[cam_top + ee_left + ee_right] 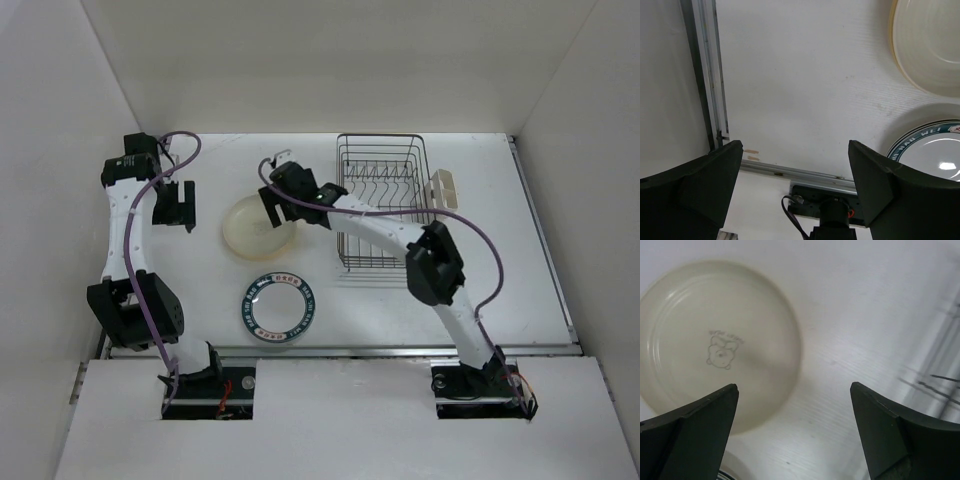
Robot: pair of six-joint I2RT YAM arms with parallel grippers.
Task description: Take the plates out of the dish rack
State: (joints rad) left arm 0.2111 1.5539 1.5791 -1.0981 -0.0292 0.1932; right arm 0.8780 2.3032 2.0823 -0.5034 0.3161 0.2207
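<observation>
The dark wire dish rack (381, 200) stands at the back right, and I see no plates in its prongs. A cream plate (262, 228) lies flat on the table to its left. It also shows in the right wrist view as a cream plate (715, 340) with a small bear emblem. A white plate with a broad dark-teal rim (277, 308) lies nearer the front. My right gripper (276, 198) hovers over the cream plate's right edge, open and empty (794, 387). My left gripper (180, 205) hangs open (795, 146) left of both plates.
A small beige box (443, 187) is clipped to the rack's right side. White walls close in the table on the left, back and right. A metal rail (805, 175) runs along the table's front edge. Rack wires (940, 380) are blurred at the right.
</observation>
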